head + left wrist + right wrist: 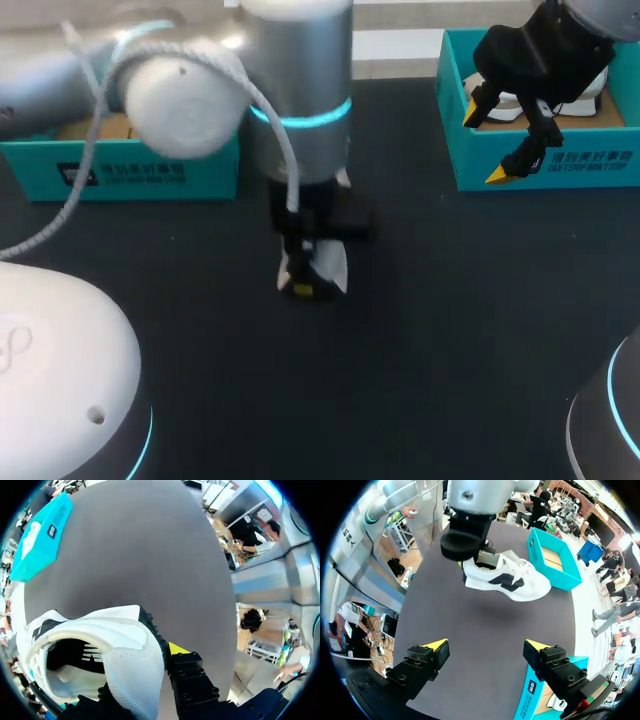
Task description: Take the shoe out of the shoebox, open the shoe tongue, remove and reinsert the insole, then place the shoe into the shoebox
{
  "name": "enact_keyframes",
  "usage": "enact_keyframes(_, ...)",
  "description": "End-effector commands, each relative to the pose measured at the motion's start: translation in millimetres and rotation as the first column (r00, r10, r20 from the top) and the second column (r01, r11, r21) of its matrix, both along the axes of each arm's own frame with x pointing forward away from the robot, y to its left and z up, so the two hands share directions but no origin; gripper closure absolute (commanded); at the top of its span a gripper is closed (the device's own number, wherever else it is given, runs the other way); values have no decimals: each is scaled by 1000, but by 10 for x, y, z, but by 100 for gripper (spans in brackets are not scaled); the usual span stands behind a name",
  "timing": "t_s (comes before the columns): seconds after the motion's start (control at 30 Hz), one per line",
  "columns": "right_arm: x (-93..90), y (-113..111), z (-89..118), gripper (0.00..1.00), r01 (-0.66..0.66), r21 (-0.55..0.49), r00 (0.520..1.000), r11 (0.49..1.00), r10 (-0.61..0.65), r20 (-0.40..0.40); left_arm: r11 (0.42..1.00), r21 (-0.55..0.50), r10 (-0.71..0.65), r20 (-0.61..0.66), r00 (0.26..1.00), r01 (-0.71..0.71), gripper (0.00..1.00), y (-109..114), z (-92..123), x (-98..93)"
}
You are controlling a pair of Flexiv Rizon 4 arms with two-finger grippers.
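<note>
Clamping on the heel end of the white shoe (505,577), the left gripper (303,283) is holding it just to the right of the left shoebox (150,170), on that box's near side. The shoe is hanging clear of the table (450,330), its shadow lying on the dark surface below. In the left wrist view one yellow-tipped finger (176,648) is pressing the outside of the heel. The other seems to be sitting inside the opening, though it is mostly hidden. The right gripper (485,647) is hovering well apart from the left shoebox, over a second shoebox (545,160) at the far right, with its fingers spread wide and nothing between them.

The grip looks to be the main risk. With only the heel pinched and the toe sticking out unsupported, the shoe is likely to swing or slip free once anything pushes on the tongue. A finger inside the opening is also probably blocking the insole's way out. Lowering the shoe crookedly could tip it onto its side.

Both shoeboxes are carrying a dark label patch and lines of dark print on their teal fronts; I am leaving those unread. The shoe is showing a black marking on its side.
</note>
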State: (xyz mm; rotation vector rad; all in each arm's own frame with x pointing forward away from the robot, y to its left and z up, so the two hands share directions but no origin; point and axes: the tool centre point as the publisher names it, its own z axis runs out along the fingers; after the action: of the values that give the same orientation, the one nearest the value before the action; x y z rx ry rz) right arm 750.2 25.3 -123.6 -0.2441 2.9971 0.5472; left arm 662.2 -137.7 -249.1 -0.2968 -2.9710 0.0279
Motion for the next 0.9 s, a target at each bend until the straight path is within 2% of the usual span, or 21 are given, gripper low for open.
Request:
enact_keyframes(0.03,23,12,-4,0,0,-3,1000,1000,0,-4,999,-19,-32,12,999,32,100,286,876,214)
enact_keyframes(0.2,23,12,-4,0,0,-3,1000,1000,0,-4,994,-101,-33,14,999,34,100,327,1210,324)
enact_keyframes(0.9,23,12,-4,0,0,-3,1000,1000,0,-4,994,-101,-33,14,999,34,100,327,1210,324)
